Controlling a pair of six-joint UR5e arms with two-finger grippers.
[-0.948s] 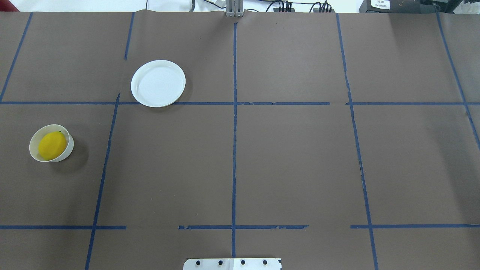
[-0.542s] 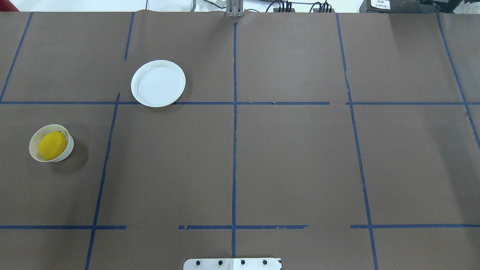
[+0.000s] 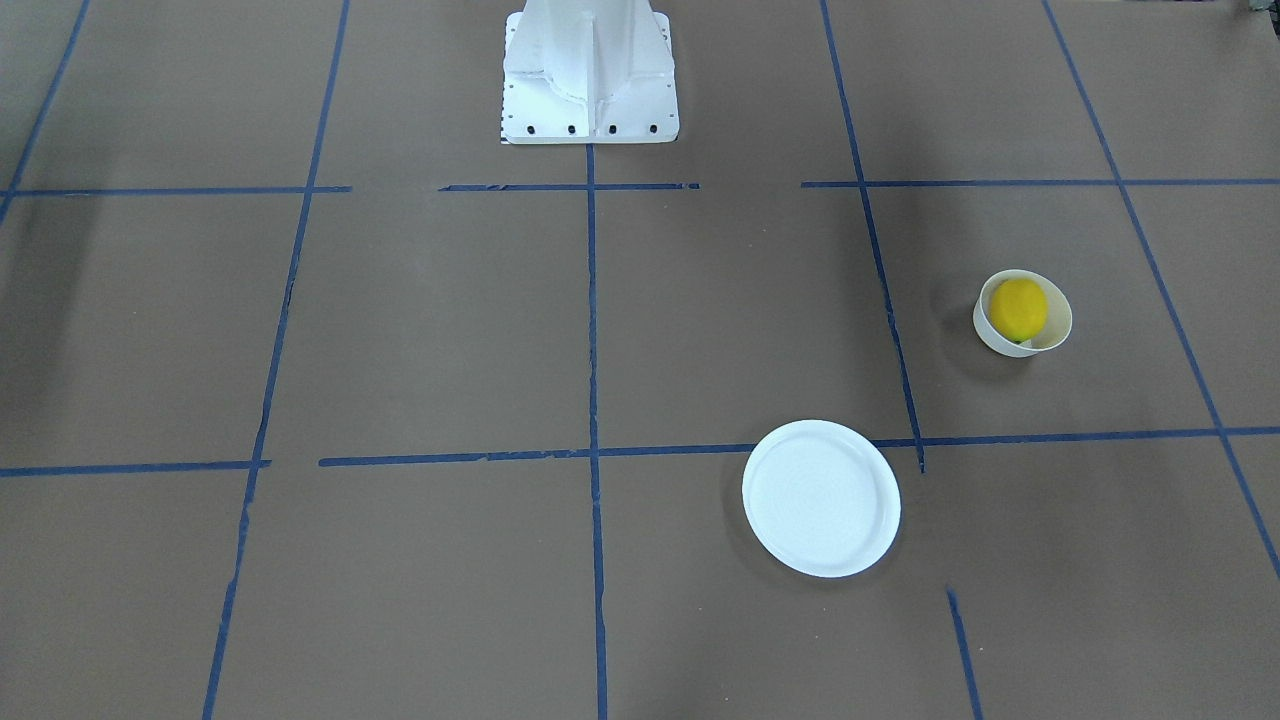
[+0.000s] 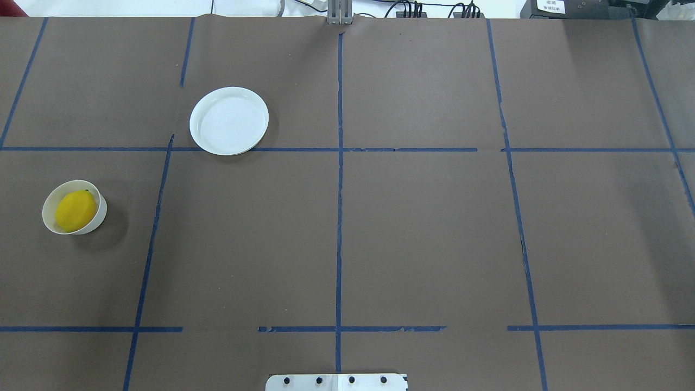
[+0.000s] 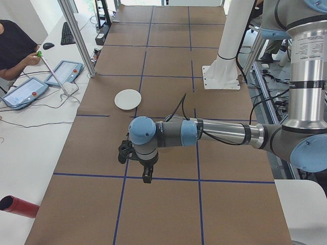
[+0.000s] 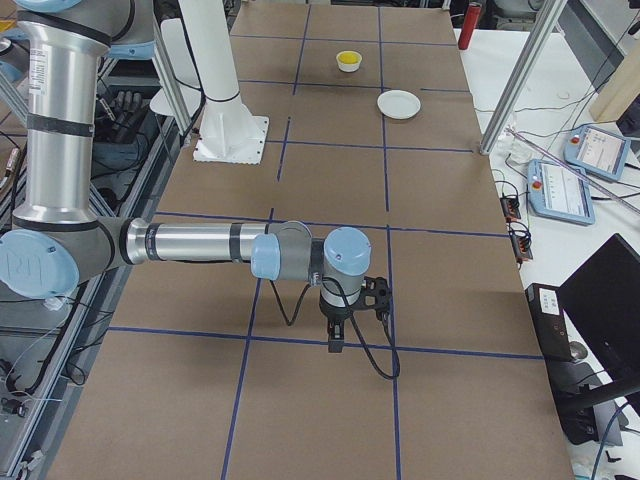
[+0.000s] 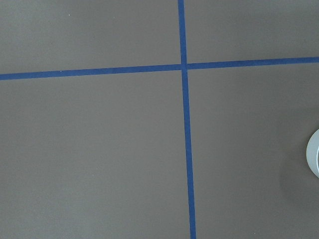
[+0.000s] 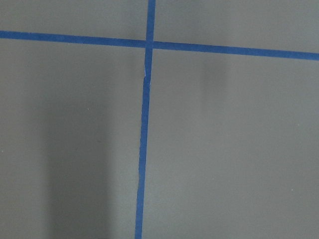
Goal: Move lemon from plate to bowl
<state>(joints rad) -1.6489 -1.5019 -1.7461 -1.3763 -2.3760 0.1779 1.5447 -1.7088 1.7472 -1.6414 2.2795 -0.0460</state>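
Both left gripper (image 5: 146, 177) and right gripper (image 6: 335, 343) hover; we cannot tell their opening. Our bright yellow oval lemon (image 4: 76, 210) lies inside the deep off-white bowl (image 4: 101, 213), middle left; flat white round plate (image 4: 229, 120) empty. We judge nothing remains.

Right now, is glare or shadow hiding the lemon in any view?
Overhead exterior: lemon sharp, evenly lit; bowl throws a soft shadow rightward in view. Front-facing: plate nearly washed-out white. Right wrist: only vague shadow bands on the paper.
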